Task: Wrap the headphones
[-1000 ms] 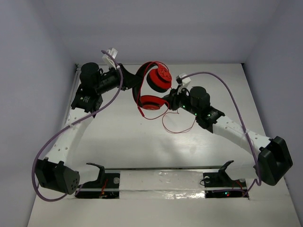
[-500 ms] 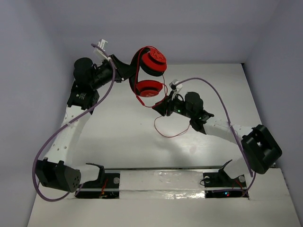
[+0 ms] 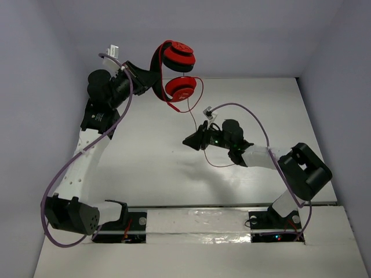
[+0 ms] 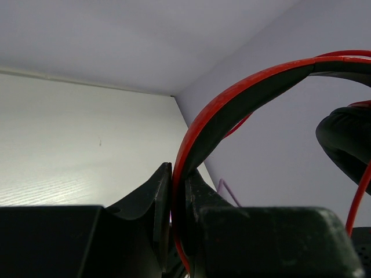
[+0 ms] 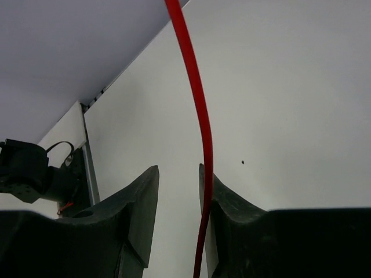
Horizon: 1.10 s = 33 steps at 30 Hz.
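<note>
The red headphones (image 3: 174, 57) hang in the air at the back, above the table's far left. My left gripper (image 3: 143, 79) is shut on their black-and-red headband (image 4: 232, 107), which is pinched between the two fingers (image 4: 156, 197). One ear cup (image 3: 181, 88) faces down and a dark cup edge (image 4: 348, 145) shows at the right. The thin red cable (image 3: 193, 119) drops from the cups to my right gripper (image 3: 187, 141), then loops on the table (image 3: 219, 163). My right gripper (image 5: 178, 174) is open. The cable (image 5: 200, 116) runs along its right finger, unpinched.
Purple robot cables (image 3: 249, 113) arc over both arms. The white table (image 3: 151, 168) is bounded by grey walls at the back and sides. The arm bases (image 3: 124, 223) sit at the near edge.
My left gripper has lifted the headphones up and toward the back left. My right gripper has moved left and nearer, away from the ear cups, and the cable now hangs straighter between them.
</note>
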Available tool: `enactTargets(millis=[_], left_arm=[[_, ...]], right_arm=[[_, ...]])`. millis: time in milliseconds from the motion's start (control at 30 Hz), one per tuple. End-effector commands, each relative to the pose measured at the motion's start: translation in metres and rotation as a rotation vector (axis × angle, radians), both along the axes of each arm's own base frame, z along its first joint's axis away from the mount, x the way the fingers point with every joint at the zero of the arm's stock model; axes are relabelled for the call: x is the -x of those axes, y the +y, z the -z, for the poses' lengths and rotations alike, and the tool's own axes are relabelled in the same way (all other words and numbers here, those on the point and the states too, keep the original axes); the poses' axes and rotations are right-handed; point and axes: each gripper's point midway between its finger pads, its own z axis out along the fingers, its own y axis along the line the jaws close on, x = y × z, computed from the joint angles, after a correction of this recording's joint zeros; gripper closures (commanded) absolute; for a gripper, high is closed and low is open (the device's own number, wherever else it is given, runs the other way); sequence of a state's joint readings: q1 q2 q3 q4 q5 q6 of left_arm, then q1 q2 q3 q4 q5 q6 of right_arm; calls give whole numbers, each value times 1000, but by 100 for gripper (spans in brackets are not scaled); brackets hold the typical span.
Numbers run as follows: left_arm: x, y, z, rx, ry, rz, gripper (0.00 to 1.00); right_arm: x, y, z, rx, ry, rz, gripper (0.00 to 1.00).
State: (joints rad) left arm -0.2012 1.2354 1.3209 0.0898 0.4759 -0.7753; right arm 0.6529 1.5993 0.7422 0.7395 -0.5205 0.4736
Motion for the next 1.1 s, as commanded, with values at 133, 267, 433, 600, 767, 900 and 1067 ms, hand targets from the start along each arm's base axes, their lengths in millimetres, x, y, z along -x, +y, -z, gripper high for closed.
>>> enactTargets(millis=[133,267,433,600,767,900,1067], left_arm=[[-1,29,-74,62,-176,-169,100],[-9,45,-71,24,-172,-254,100],[-23,70,-55,-33,-133,-411,100],[-35,99,-7,-102,-49,-577,100],[-26,105,22,-91,-29,-590,100],[-19,93,4,-90,-49,-516,100],[-6,87,-23,-101,-94,-468,100]], right_arm=[[9,9,-13,-51,-15,-25,58],[14,3,2,2,41,9,68],[27,7,3,63,72,11,99],[59,12,3,208,70,4,100],[49,-3,-3,197,38,111,100],[21,-1,-15,156,-25,228,60],[-37,8,-4,123,22,227,46]])
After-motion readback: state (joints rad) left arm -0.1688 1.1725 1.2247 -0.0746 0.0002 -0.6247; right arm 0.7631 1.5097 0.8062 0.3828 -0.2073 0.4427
